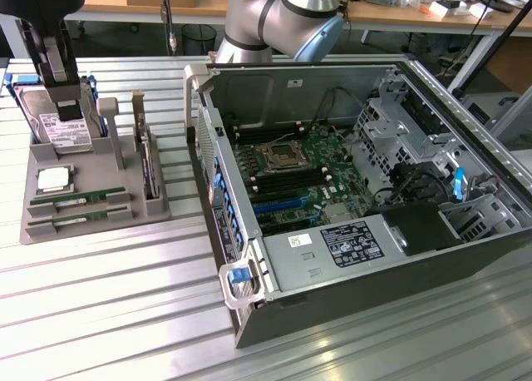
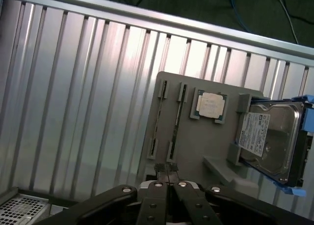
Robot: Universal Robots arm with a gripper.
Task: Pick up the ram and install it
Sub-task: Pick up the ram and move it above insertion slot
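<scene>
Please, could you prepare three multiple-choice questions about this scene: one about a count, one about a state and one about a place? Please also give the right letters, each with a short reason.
1. How many ram sticks lie flat in the holder?
A. one
B. two
C. four

2. The end effector is:
A. wide open
B. shut on a ram stick
C. shut and empty

3. The ram sticks lie:
A. in slots beside the processor
B. on top of the processor
C. in the end effector

Answers:
1 B: two green sticks lie side by side in the holder.
2 C: in the wrist view the fingertips meet with nothing between them.
3 A: both sticks sit in the holder's slots, next to the processor.
</scene>
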